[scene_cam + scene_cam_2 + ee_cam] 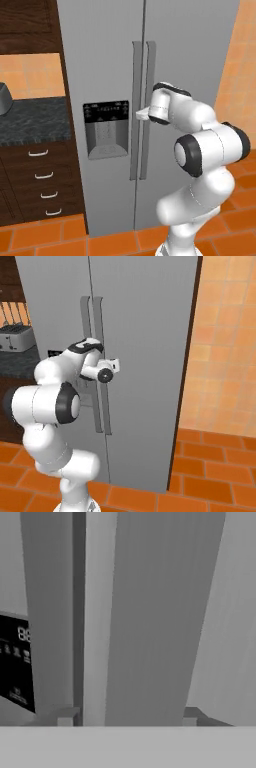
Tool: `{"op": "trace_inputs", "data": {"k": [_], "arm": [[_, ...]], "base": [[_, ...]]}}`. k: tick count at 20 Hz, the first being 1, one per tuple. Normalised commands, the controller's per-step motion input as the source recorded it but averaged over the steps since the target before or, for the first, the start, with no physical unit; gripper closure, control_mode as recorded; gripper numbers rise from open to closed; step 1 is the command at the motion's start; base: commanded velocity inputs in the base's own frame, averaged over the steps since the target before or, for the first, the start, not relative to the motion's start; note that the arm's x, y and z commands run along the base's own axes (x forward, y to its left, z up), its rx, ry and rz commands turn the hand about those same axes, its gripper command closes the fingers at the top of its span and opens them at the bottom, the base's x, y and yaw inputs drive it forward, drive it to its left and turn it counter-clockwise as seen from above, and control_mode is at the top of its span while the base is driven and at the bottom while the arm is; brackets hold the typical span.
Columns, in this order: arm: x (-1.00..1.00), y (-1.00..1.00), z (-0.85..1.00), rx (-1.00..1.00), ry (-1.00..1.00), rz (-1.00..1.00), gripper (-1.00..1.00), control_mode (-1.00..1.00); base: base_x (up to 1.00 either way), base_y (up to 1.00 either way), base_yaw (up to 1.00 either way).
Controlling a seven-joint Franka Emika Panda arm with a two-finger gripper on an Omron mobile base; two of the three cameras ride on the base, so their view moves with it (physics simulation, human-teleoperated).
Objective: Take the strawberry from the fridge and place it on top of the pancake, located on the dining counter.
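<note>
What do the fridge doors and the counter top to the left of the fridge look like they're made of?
The fridge doors look like brushed metal or grey-painted steel: flat, matte grey with faint vertical streaks. The counter top looks like polished dark stone, judging by its mottled black-grey speckle. Both are rendered, so this is only a guess.

The arm [202, 165] is built of glossy white, rounded shells, bulbous at each joint and narrowing between them like stacked capsules. Black rings and caps mark the joints: a broad dark disc faces out of the large elbow housing [186, 154], and in the right base view a matching black band [66, 403] wraps the same housing. A thin black collar edges the wrist segment [170, 90]. The hand [102, 371] is a small white block beside a round black cap on the wrist joint. No cables, screws or lettering can be made out.
</note>
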Motion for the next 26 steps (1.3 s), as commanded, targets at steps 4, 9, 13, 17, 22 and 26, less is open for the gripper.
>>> {"op": "trace_inputs", "data": {"k": [4, 9, 13, 17, 22, 26], "arm": [[-0.69, -0.51, 0.16, 0.05, 0.0, 0.0, 1.0, -1.0], [-0.93, -0.71, 0.34, 0.05, 0.0, 0.0, 1.0, -1.0], [-1.0, -0.86, 0.46, 0.04, 0.0, 0.0, 1.0, -1.0], [-0.87, -0.8, 0.7, 0.02, 0.03, 0.0, 1.0, -1.0], [-0.6, -0.78, 0.93, 0.0, 0.17, 0.0, 1.0, -1.0], [-0.47, -0.45, 0.94, 0.0, 0.25, -0.01, -1.0, -1.0]], "base": [[0.0, 0.0, 0.0], [0.0, 0.0, 0.0], [0.0, 0.0, 0.0], [0.0, 0.0, 0.0], [0.0, 0.0, 0.0], [0.0, 0.0, 0.0]]}}
